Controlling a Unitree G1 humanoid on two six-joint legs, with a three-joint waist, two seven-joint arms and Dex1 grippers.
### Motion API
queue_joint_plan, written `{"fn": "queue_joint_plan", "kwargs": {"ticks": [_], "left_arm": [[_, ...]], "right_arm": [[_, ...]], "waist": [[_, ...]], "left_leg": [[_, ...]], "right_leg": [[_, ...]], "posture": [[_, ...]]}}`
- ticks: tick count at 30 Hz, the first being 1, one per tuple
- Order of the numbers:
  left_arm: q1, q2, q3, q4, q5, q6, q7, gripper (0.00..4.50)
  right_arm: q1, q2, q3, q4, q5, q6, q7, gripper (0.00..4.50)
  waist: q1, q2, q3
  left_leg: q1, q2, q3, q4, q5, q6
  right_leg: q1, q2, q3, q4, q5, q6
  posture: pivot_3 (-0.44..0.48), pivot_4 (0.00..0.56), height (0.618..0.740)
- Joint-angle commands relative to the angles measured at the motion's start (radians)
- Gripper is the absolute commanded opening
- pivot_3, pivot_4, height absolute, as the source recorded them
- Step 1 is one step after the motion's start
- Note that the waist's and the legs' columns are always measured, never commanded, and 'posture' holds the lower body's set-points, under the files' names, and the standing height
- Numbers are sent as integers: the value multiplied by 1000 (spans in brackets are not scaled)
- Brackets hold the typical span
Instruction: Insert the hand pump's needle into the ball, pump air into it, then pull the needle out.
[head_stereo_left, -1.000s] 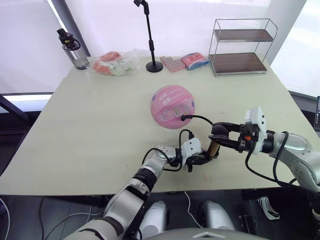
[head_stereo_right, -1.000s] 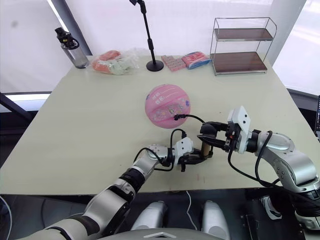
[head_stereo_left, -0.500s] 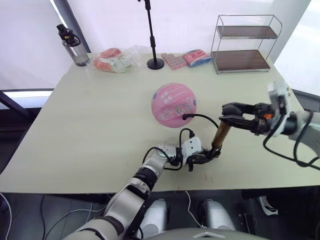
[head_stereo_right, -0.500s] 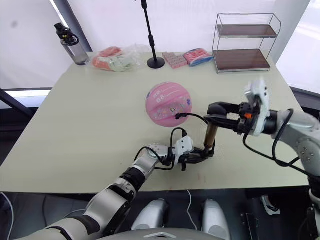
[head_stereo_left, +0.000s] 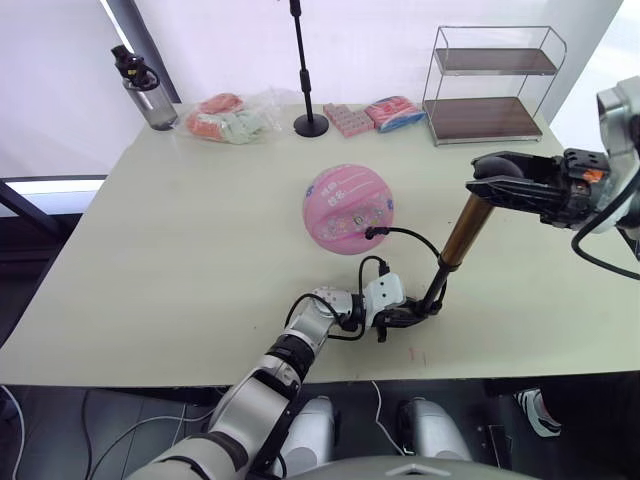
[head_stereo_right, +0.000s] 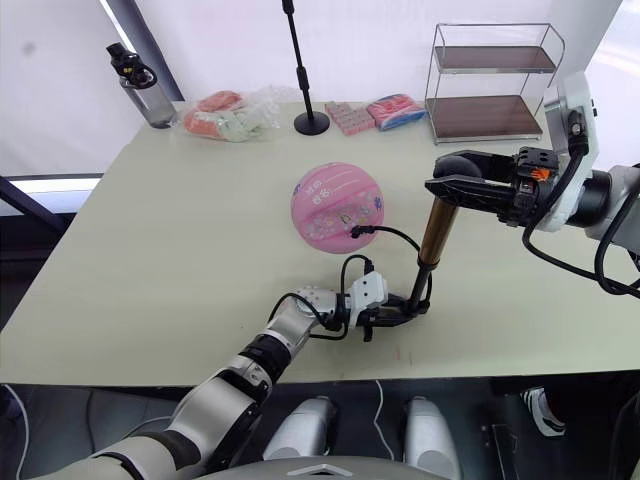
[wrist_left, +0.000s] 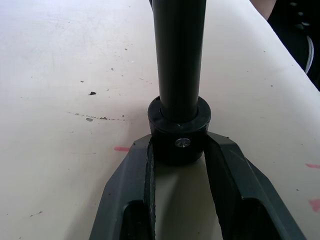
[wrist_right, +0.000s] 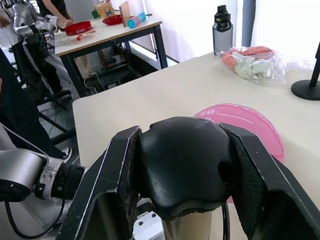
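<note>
Hand pump (head_stereo_left: 462, 232) near the table's (head_stereo_left: 150, 260) front edge looks stiff and light; left gripper (wrist_left: 177, 150) pinches its base, right gripper (head_stereo_right: 450, 188) clamps the handle (good holds).

Hand pump (head_stereo_left: 463, 229): bronze metal barrel, slight sheen, with smooth matt black plastic handle (wrist_right: 182, 167) and base (wrist_left: 179, 131); ball (head_stereo_left: 347, 210) pink rubber, soft gloss, printed stickers. Table (head_stereo_left: 180, 230) matt pale cream top, lightly speckled and scuffed; fingers (wrist_left: 131, 186) matt dark grey plastic. Rack (head_stereo_left: 488, 84) thin shiny wire frame with dark wood shelves; bag (head_stereo_left: 235, 123) clear crinkly plastic; bottle (head_stereo_left: 142, 92) clear plastic with black cap.
</note>
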Motion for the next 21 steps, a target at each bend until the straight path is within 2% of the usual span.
{"fn": "queue_joint_plan", "kwargs": {"ticks": [1, 9, 16, 21], "left_arm": [[66, 39, -32, 126, 68, 72, 16, 1093], [64, 42, -35, 126, 68, 71, 17, 1093], [62, 45, -34, 126, 68, 70, 18, 1093], [61, 47, -35, 126, 67, 70, 16, 1093]], "right_arm": [[57, -1, -5, -50, -76, -61, 22, 1878], [224, 36, 185, -40, -316, -216, 65, 1878], [345, 129, 341, 52, -467, -336, 82, 1878], [376, 160, 363, 83, -530, -384, 92, 1878]], "waist": [[0, 0, 0], [-5, -5, -9], [-5, -5, -12], [-4, -4, -14]], "left_leg": [[0, 0, 0, 0, 0, 0], [6, 2, 1, -1, 0, 0], [8, 3, 1, -2, 0, -1], [8, 3, 1, -4, 0, 0]], "right_leg": [[0, 0, 0, 0, 0, 0], [5, 1, 0, 0, -1, 0], [6, 1, 0, 0, -2, -3], [6, 1, 0, 0, -1, 1]], "posture": [[0, 150, 731], [0, 150, 731], [0, 150, 731], [0, 150, 731]]}}
